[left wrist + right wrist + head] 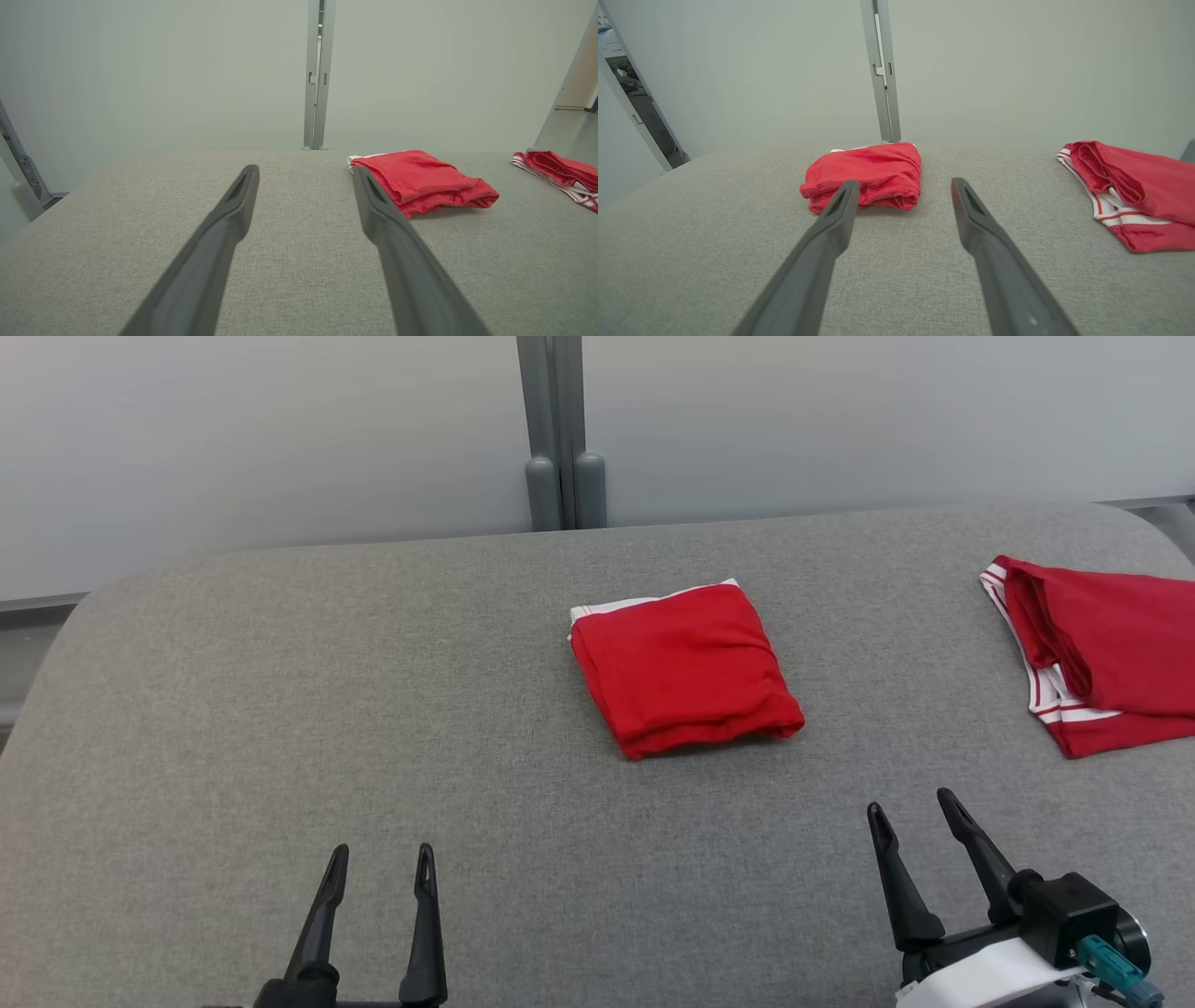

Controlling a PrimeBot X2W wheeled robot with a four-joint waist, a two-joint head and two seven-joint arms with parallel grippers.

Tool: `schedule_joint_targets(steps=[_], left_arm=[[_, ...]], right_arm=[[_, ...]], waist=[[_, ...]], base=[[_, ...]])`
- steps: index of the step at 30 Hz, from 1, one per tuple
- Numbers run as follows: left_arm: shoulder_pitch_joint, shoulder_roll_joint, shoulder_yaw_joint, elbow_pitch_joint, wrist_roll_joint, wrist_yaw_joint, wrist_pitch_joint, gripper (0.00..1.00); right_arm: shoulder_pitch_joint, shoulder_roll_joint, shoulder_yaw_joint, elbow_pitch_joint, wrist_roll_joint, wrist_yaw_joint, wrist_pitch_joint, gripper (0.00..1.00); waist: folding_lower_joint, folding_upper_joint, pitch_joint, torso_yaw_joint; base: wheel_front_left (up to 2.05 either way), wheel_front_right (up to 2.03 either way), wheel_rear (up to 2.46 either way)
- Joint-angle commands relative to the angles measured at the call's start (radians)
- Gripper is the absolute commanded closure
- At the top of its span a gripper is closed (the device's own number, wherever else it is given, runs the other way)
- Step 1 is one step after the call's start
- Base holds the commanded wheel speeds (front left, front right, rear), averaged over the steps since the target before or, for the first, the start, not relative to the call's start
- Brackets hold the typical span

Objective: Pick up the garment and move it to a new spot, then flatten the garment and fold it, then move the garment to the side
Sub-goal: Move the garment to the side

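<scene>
right hand [903, 183]: fingers spread, empty, near folded red cloth garment [868, 172] | red white-striped garment [1134, 186]: well right of it | both on grey fabric table [714, 233]

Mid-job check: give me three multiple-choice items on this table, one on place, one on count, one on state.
1. The striped garment lies at the table's:
A) left edge
B) middle
C) right edge

2. Red garments on the table:
A) one
B) two
C) three

3. The middle garment is:
A) folded into a compact stack
B) spread flat
C) lifted off the table

Answers: 1 C, it runs off the head view's right side. 2 B, one is central and one is at the right. 3 A, its layered edges show in both wrist views and it rests on the table.
</scene>
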Motion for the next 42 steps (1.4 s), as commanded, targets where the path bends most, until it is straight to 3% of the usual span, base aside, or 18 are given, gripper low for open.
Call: schedule_joint_targets(steps=[1,24,32,38,42], left_arm=[[-0.016,0.003,-0.002,-0.003,-0.001,0.007,-0.003,0.0],[-0.037,0.003,-0.014,0.008,-0.009,0.014,-0.003,0.0],[-0.111,0.003,-0.046,0.005,0.001,-0.001,-0.003,0.0],[-0.194,0.003,-0.088,-0.007,0.012,-0.005,-0.003,0.0],[-0.231,0.003,-0.11,-0.012,0.012,-0.001,-0.003,0.0]], right_arm=[[-0.009,-0.007,0.003,-0.001,0.003,-0.001,-0.002,0.0],[-0.025,-0.024,0.027,0.002,0.034,-0.001,-0.002,0.0],[-0.231,-0.096,0.133,0.128,0.292,-0.001,-0.002,0.0],[-0.479,-0.278,0.303,0.217,0.691,-0.001,0.067,0.0],[-0.591,-0.384,0.339,0.228,0.916,-0.001,0.173,0.0]], waist=[[0.0,0.0,0.004,0.004],[0.0,0.0,0.048,0.024],[0.0,0.0,0.176,0.039],[0.0,0.0,0.284,0.07],[0.0,0.0,0.334,0.092]], base=[[0.0,0.0,0.0],[0.0,0.0,0.0],[0.0,0.0,0.0],[0.0,0.0,0.0],[0.0,0.0,0.0]])
